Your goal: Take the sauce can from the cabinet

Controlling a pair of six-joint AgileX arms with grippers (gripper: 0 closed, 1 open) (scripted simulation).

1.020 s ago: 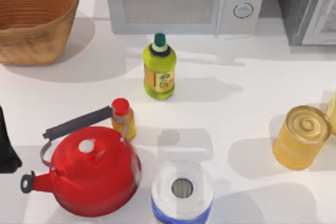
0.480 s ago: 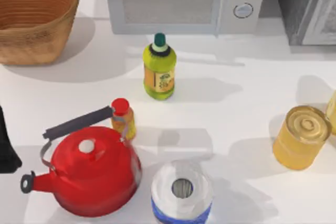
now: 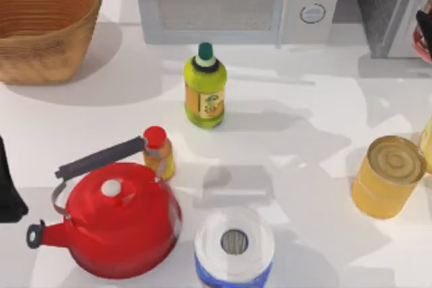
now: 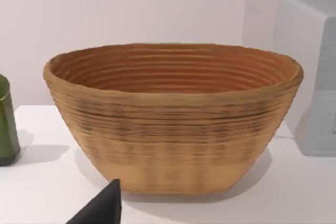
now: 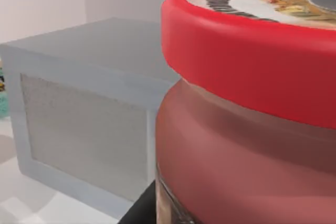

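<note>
The right gripper (image 3: 425, 32) has just entered at the top view's right edge beside the cabinet (image 3: 388, 5), with the sauce can (image 5: 252, 108) pressed close against it, apparently held, so the can seems out.

White table (image 3: 324, 99), plain pale wall (image 4: 131, 9) behind — soft shadows

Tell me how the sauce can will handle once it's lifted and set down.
The sauce can looks rigid, so it should not give under a grip. Its smooth rounded wall could slip. The red rim overhangs the body, which may help catch it. Being cylindrical, it would likely roll if laid on its side on the table.
</note>
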